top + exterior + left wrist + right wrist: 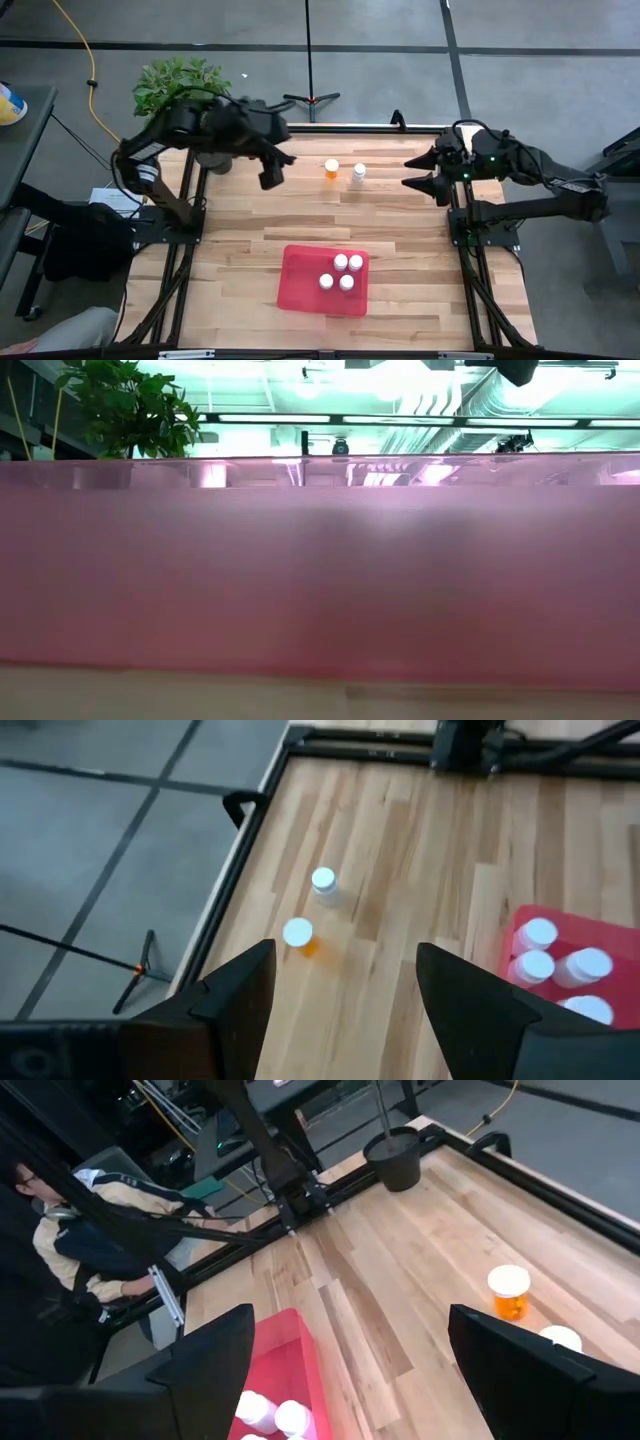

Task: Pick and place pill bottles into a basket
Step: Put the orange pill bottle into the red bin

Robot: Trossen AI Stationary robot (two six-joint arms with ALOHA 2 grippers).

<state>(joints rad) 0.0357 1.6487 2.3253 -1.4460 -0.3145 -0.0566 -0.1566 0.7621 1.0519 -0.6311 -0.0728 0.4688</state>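
Hovering above the desk's (420,240) far side, the left claw (271,170) hangs released and empty beside the orange bottle (331,169) and a white bottle (358,174), likely lining up the next pick. Four white bottles (341,272) stand in the red basket (300,270). The right claw (423,170), also released, waits opposite.

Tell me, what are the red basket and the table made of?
The basket looks like plastic: it's a smooth, even red-pink, and in the low view its wall lets some light glow through. The table looks like wood, with pale planks, streaky grain and a fairly matte top. I can't tell if it's solid wood or only a wooden layer on top.
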